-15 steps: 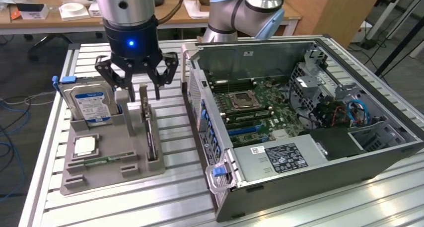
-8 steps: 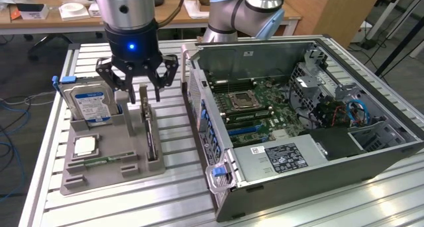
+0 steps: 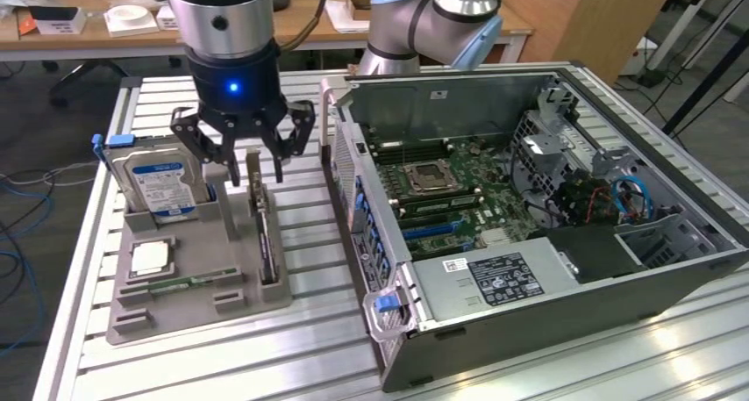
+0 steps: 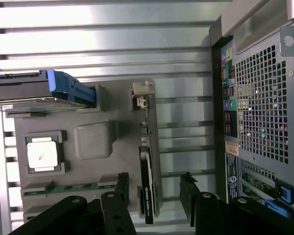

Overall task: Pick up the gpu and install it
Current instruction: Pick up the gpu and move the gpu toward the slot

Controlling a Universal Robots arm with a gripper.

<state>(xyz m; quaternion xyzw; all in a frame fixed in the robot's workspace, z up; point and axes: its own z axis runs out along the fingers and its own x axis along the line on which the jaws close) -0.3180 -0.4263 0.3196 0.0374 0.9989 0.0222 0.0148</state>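
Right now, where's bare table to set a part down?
Free: slatted aluminium table camera-side of the grey parts tray, and the strip between tray and open metal computer case. Crowded: tray, with blue-labelled silver hard drive, and thin gpu card under the open jaws.

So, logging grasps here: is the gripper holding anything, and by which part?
Nothing is held: the gripper is open over the gpu, which stands on edge in its gray holder.

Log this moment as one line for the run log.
stage: pre-grasp | gripper: open, fingers either side of gpu | gpu: on edge in tray | case: open, gpu not installed
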